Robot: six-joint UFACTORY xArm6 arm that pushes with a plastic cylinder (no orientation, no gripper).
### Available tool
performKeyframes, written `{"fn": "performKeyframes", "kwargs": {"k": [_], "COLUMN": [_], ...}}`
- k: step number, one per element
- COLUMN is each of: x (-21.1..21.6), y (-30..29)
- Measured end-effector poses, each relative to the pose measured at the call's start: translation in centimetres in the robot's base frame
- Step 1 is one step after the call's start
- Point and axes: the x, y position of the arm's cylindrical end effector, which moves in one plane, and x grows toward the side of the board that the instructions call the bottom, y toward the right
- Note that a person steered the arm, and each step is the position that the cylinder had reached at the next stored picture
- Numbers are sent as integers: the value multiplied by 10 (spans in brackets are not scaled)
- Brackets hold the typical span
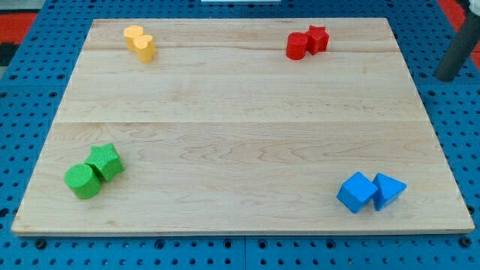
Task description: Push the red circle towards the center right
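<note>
The red circle [297,46] stands near the view's top, right of centre, on the wooden board [240,112]. It touches a red star [318,37] just to its upper right. My dark rod comes in at the view's top right corner, and my tip [448,76] is off the board, past its right edge. The tip is well to the right of the red circle and slightly lower in the view, touching no block.
Two yellow blocks [140,43] sit together at the top left. A green circle [82,181] and a green star [106,161] sit at the bottom left. A blue cube [357,193] and a blue triangle [389,189] sit at the bottom right. A blue perforated table [22,112] surrounds the board.
</note>
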Motion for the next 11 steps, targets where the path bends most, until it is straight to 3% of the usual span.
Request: {"fn": "performKeyframes", "kwargs": {"k": [2,3,4,5,11], "x": [-135,-151,-151,-138,11], "y": [-46,-109,-209,-290,-184]}}
